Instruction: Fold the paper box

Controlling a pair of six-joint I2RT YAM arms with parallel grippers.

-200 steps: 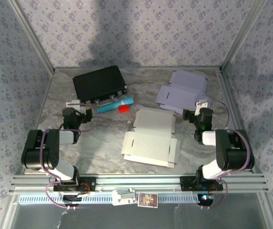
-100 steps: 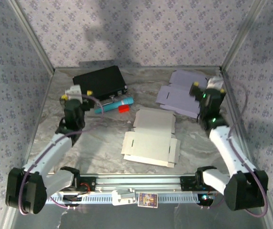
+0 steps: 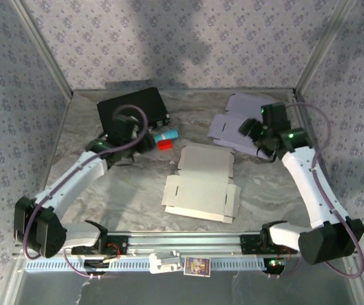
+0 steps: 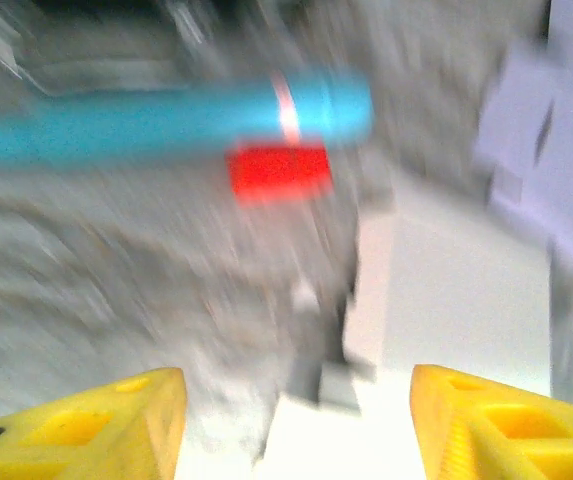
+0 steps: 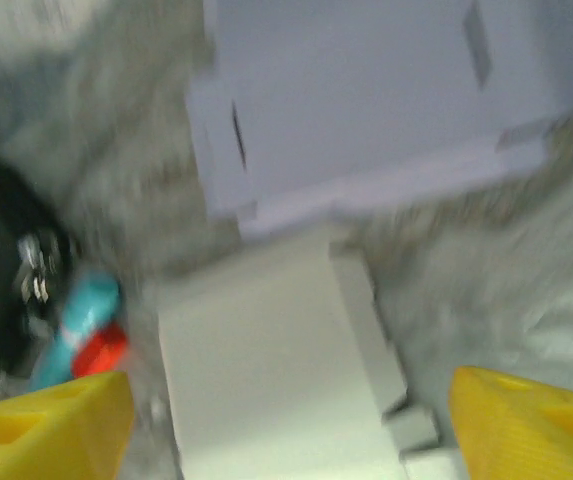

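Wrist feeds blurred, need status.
Left gripper open, empty; right gripper open, empty. White box blank flat, unfolded. Teal tube, lavender blank beside it.

I see the white paper box (image 3: 202,183) lying flat and unfolded near the middle of the table (image 3: 118,190); it is a pale card blank with all its panels spread down on the surface; small flaps jut from its edges and narrow slots are cut near its left side; the far panel is narrower than the near one. Beyond it, towards the far right corner, I see a second blank, the lavender paper box (image 3: 232,127); it too lies flat and unfolded, flaps out; its near edge sits just beside the white one's far right corner; whether they touch I cannot tell.
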